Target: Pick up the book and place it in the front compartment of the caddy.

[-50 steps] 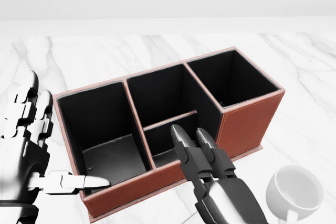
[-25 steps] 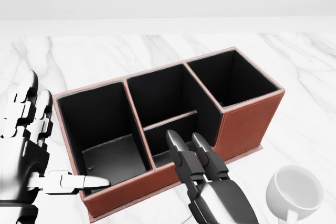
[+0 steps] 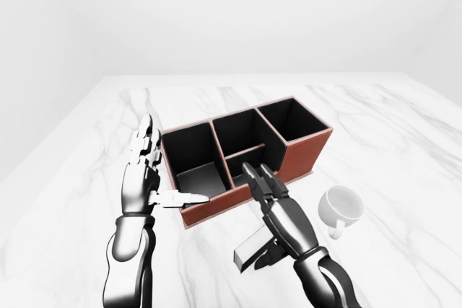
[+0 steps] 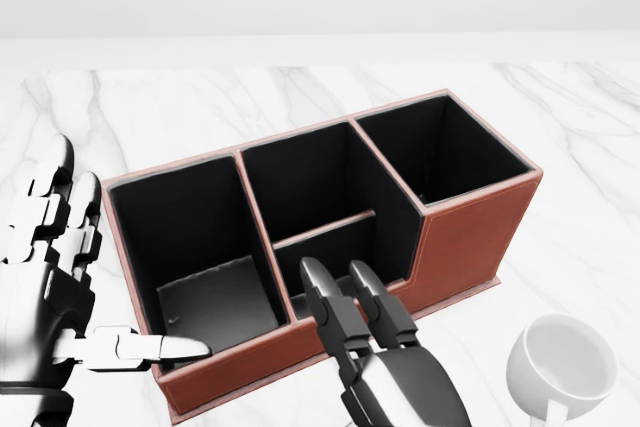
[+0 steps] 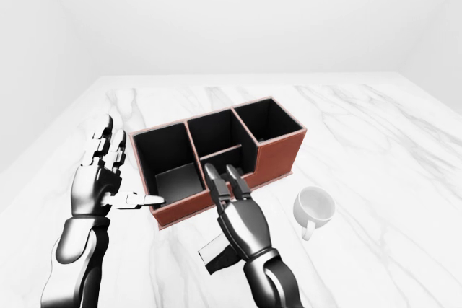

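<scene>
Left-eye view showed the right robot hand (image 3: 278, 210) over the book (image 3: 254, 247), mostly hidden beneath it; left robot hand (image 3: 144, 171) splayed, released, beside the caddy (image 3: 249, 156).

Bright, even, diffuse light fills all three views, with no single source to be made out; the wall and the marble desk (image 3: 404, 149) wash to near white, so the desk's far edge barely stands out. Shadows are faint and soft. The caddy (image 4: 470, 237) interiors are the largest deep darks, nearly black, with one grey patch on the floor of the left compartment. Soft highlights gleam on the metal of the left robot hand (image 3: 141, 178) and right robot hand (image 5: 242, 221). Rendering is sharp throughout, without blur or visible edge distortion.
</scene>
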Motion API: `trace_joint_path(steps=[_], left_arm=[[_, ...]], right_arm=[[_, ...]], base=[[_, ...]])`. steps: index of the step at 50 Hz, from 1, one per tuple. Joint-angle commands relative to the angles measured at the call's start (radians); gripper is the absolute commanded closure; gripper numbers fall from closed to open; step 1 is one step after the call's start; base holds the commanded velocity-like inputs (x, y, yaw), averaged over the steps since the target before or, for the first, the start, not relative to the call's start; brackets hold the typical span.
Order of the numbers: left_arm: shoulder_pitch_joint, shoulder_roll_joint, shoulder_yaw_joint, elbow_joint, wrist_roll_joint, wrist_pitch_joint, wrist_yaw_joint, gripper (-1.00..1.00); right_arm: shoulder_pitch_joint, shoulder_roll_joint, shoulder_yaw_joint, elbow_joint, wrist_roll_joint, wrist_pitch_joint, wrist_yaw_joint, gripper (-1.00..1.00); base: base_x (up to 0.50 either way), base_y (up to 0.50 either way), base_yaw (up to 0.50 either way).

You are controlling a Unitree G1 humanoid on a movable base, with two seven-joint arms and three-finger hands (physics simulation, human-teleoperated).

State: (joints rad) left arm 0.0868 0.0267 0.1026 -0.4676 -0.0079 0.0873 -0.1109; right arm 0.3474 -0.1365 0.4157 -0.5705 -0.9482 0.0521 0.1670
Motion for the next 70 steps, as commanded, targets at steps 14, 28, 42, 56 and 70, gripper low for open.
trace_joint_path(steps=[14,28,42,56,70], left_arm=[[-0.001,0.003,0.005,-0.011,0.002,0.000,-0.007,-1.00],[-0.002,0.004,0.014,-0.020,-0.001,0.000,-0.012,-1.00],[-0.001,0.004,0.018,-0.024,-0.003,0.000,-0.013,-1.00],[-0.001,0.004,0.018,-0.035,-0.003,0.000,-0.013,-1.00],[-0.004,0.004,0.018,-0.030,-0.002,0.000,-0.013,-1.00]], right_arm=[[0.009,-0.017,0.046,0.061,-0.023,-0.021,-0.048,-1.00],[0.005,-0.020,0.054,0.100,-0.022,-0.034,-0.071,-1.00],[0.009,-0.023,0.058,0.137,-0.022,-0.052,-0.094,-1.00],[0.010,-0.025,0.064,0.176,-0.026,-0.066,-0.116,-1.00],[0.004,-0.023,0.058,0.210,-0.026,-0.077,-0.127,-1.00]], base=[[0.00,0.00,0.00],[0.00,0.00,0.00],[0.00,0.00,0.00],[0.00,0.00,0.00],[0.00,0.00,0.00]])
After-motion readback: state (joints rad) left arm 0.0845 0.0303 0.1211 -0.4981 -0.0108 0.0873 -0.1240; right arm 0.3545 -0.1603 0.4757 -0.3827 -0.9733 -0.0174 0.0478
